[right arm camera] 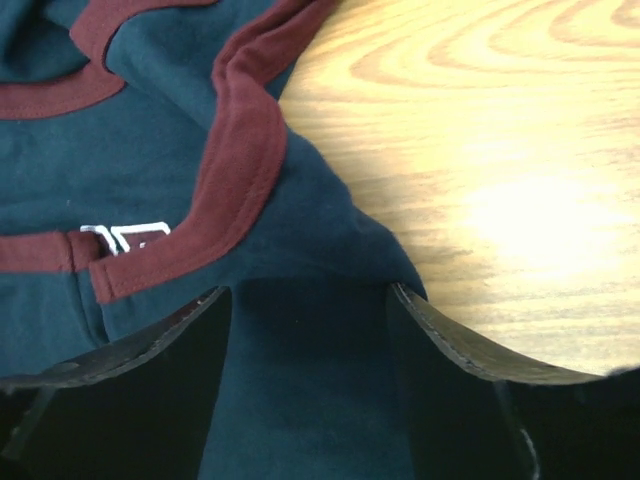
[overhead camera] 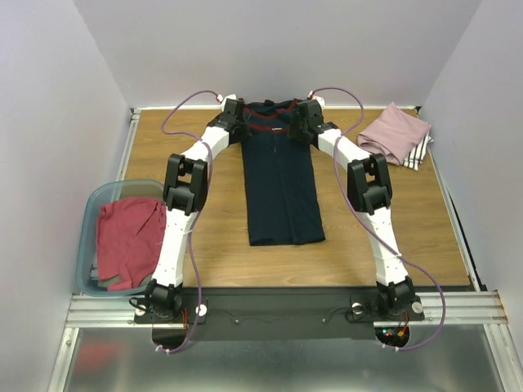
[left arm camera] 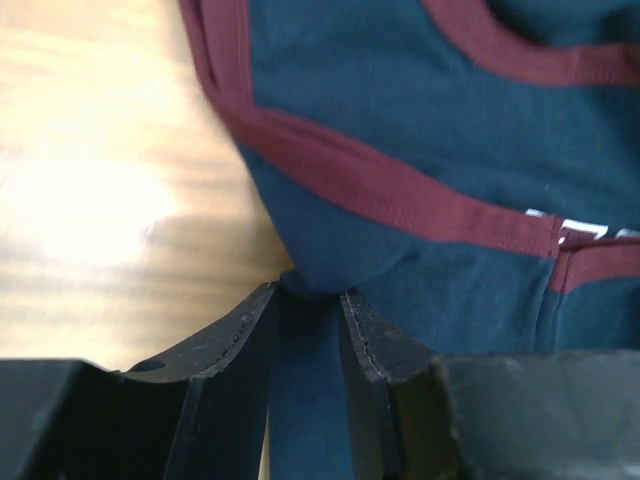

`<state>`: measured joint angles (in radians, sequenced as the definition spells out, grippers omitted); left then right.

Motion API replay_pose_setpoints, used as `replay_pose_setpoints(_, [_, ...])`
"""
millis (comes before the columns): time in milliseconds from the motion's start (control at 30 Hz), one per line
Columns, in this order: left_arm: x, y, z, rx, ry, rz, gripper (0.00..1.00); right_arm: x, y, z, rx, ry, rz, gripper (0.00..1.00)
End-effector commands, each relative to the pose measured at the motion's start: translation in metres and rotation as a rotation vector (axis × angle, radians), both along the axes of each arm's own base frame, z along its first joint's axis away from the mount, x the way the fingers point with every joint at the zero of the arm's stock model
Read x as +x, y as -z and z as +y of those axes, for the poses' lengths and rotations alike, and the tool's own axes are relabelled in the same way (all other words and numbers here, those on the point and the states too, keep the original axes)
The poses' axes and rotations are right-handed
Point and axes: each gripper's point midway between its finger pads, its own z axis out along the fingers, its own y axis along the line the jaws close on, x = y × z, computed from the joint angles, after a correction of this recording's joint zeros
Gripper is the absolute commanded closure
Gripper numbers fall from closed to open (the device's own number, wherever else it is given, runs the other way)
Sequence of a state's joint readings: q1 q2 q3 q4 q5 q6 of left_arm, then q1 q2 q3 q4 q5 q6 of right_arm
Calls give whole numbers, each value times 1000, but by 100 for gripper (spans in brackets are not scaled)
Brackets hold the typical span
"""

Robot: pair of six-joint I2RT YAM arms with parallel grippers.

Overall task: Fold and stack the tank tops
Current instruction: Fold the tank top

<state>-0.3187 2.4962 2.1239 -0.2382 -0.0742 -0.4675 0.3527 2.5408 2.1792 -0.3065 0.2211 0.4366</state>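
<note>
The navy tank top (overhead camera: 282, 188) with maroon trim lies folded into a long narrow strip down the middle of the table, neck end at the far side. My left gripper (overhead camera: 237, 114) is at its far left shoulder. In the left wrist view the left gripper (left arm camera: 310, 292) is opening, with navy cloth (left arm camera: 420, 130) loose between its fingers. My right gripper (overhead camera: 304, 114) is at the far right shoulder. Seen from the right wrist, this gripper (right arm camera: 308, 290) stands wide apart, with navy cloth (right arm camera: 300, 380) lying loose between its fingers. A white print shows beside the maroon trim (right arm camera: 235, 170).
A dusty pink tank top (overhead camera: 392, 135) lies folded at the far right on a white black-striped one (overhead camera: 421, 151). A translucent teal tub (overhead camera: 94, 204) at the near left holds a red tank top (overhead camera: 127, 237). Bare wood flanks the navy strip.
</note>
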Motion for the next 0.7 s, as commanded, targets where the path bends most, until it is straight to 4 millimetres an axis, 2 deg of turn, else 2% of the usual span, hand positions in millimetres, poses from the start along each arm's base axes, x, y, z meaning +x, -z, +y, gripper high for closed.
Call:
replay_pose_setpoints(0, [22, -28, 1, -100, 23, -40, 57, -14, -20, -13, -8, 36, 18, 27])
replay_pose_setpoints(100, [30, -39, -4, -126, 52, -70, 53, -15, -37, -14, 3, 30, -3, 22])
replay_pose_setpoints(133, [33, -50, -4, -129, 61, -92, 52, -17, -54, -13, 16, 20, -22, 19])
replay_pose_setpoints(167, [36, -60, -6, -134, 72, -121, 50, -18, -63, -10, 25, 5, -34, 18])
replay_pose_setpoints(200, [37, -79, -4, -137, 76, -155, 49, -19, -75, -9, 36, -1, -48, 17])
replay_pose_setpoints(233, [36, -87, -2, -137, 74, -164, 48, -22, -80, -8, 40, -10, -51, 15])
replay_pose_setpoints(267, [37, -98, 2, -144, 68, -187, 47, -26, -102, -10, 49, -12, -81, 14])
replay_pose_setpoints(300, [31, -119, 4, -156, 73, -211, 46, -29, -110, -12, 50, -10, -89, 13])
replay_pose_setpoints(333, [27, -132, 6, -163, 70, -226, 45, -33, -117, -14, 50, -7, -96, 12])
replay_pose_setpoints(367, [20, -172, 8, -182, 66, -288, 45, -44, -128, -17, 57, -7, -99, 12])
replay_pose_setpoints(400, [12, -181, 8, -188, 67, -294, 45, -51, -132, -19, 60, -6, -96, 12])
replay_pose_setpoints(433, [1, -169, 13, -170, 40, -259, 45, -60, -134, -22, 68, -3, -89, 12])
replay_pose_setpoints(467, [-12, -168, 19, -154, 10, -232, 45, -78, -113, -25, 65, 1, -30, 12])
replay_pose_setpoints(500, [-34, -172, 26, -137, -53, -209, 45, -93, -129, -30, 83, 6, -43, 12])
replay_pose_setpoints(567, [-68, -163, 31, -132, -107, -155, 49, -118, -121, -34, 114, 16, -1, 13])
replay_pose_setpoints(600, [-106, -149, 32, -144, -126, -101, 53, -148, -106, -42, 114, 19, 47, 15])
replay_pose_setpoints(633, [-128, -138, 30, -159, -147, -73, 53, -162, -100, -43, 121, 13, 66, 16])
replay_pose_setpoints(667, [-141, -137, 29, -176, -170, -106, 54, -179, -92, -45, 125, 20, 87, 18])
